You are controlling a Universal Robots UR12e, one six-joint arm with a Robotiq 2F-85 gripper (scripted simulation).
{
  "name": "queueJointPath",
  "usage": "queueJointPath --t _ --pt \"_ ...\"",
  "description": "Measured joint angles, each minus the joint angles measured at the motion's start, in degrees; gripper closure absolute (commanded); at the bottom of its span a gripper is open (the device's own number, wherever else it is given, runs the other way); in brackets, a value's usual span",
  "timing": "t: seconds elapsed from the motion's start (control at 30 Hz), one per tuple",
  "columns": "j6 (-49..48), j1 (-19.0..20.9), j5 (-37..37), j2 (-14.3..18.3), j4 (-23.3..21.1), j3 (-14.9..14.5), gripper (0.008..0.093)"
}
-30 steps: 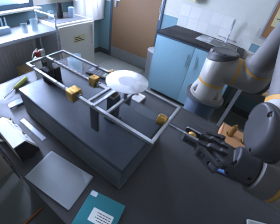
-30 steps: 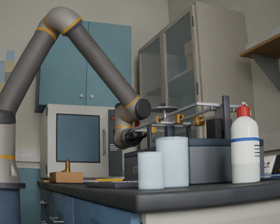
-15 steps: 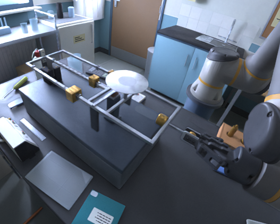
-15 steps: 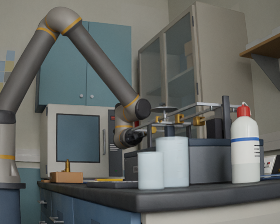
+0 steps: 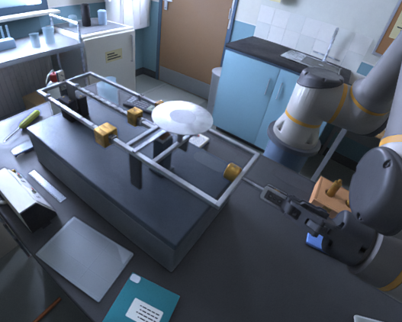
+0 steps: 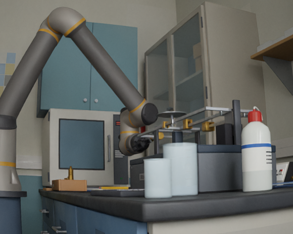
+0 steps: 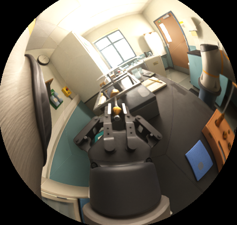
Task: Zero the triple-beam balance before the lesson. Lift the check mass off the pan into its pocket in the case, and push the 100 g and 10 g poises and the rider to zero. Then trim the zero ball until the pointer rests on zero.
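The zero ball (image 7: 116,109) is mostly hidden between my fingers in the side camera; it sits on a thin threaded rod that sticks out of the balance beam's near end. My gripper (image 7: 116,109) (image 5: 273,196) is closed around this brass ball. The beam frame (image 5: 146,145) rides above the dark balance base (image 5: 119,179), with the empty round pan (image 5: 182,117) on top. Two brass poises (image 5: 105,134) (image 5: 134,115) sit on the beams, and a brass cylinder (image 5: 232,171) sits at the frame's near end. The check mass (image 5: 334,187) stands in the wooden case (image 5: 329,200).
Two white beakers (image 6: 171,170) and a wash bottle (image 6: 256,153) stand at the counter's far edge. A blue pad (image 7: 199,159) lies under my wrist. A ruler (image 5: 46,185), a white box, a grey sheet (image 5: 83,257) and a teal notebook (image 5: 142,301) lie left of the base.
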Motion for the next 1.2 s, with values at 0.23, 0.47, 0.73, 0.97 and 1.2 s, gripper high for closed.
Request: queueJointPath --t 0.23,0.47,0.73,0.97,1.2 --pt "6.6 -0.01 -0.01 0.0 0.0 0.01 0.0934" --pt "13.29 -0.02 -0.02 -0.01 0.0 0.02 0.0934" --pt "20.82 -0.04 -0.03 -0.02 -0.01 0.03 0.0934" --pt "27.1 -0.05 -0.04 -0.02 -0.01 0.04 0.0934" --pt "32.92 -0.06 -0.05 -0.02 -0.01 0.04 0.0934"
